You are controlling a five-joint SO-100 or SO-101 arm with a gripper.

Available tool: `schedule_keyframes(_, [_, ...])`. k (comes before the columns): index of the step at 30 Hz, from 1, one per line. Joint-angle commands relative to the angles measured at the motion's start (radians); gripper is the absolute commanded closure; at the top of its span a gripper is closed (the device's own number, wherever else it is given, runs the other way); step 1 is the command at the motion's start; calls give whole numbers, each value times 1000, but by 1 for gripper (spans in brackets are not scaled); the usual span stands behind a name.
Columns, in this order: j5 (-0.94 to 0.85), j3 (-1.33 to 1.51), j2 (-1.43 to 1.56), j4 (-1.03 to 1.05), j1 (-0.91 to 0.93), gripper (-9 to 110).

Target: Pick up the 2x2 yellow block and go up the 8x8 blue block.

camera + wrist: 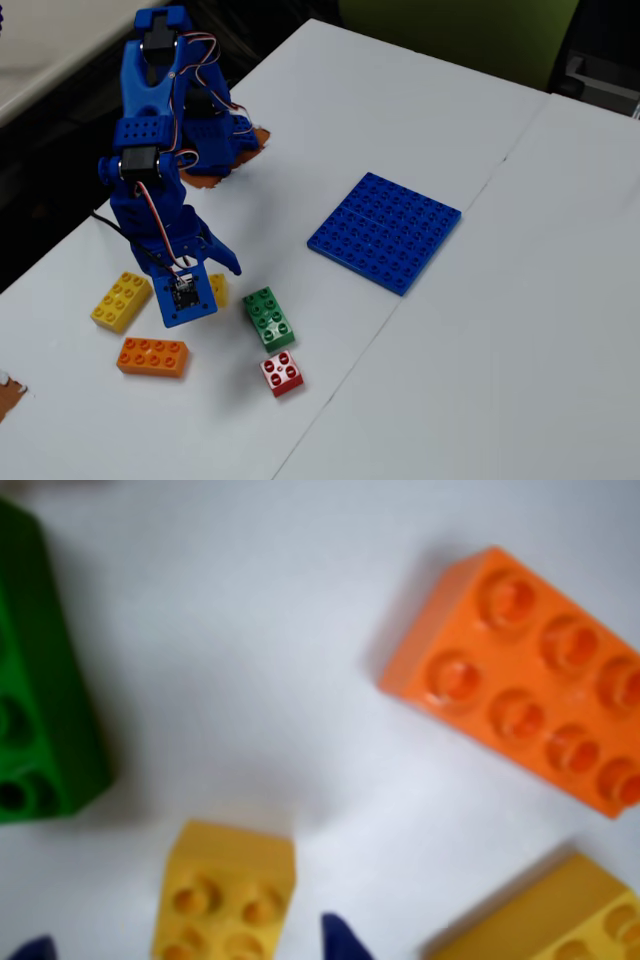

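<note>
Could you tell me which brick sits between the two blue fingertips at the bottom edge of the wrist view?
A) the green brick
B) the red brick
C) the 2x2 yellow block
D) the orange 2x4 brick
C: in the wrist view the 2x2 yellow block lies between the two blue fingertips of the open gripper, while the orange brick and green brick lie farther off.
</note>
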Motion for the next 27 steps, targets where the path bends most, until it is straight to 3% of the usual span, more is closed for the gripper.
schedule_keyframes(1, [-9, -5, 21, -6, 12, 70])
schedule_keyframes(27, [-55, 55, -67, -106, 8, 85])
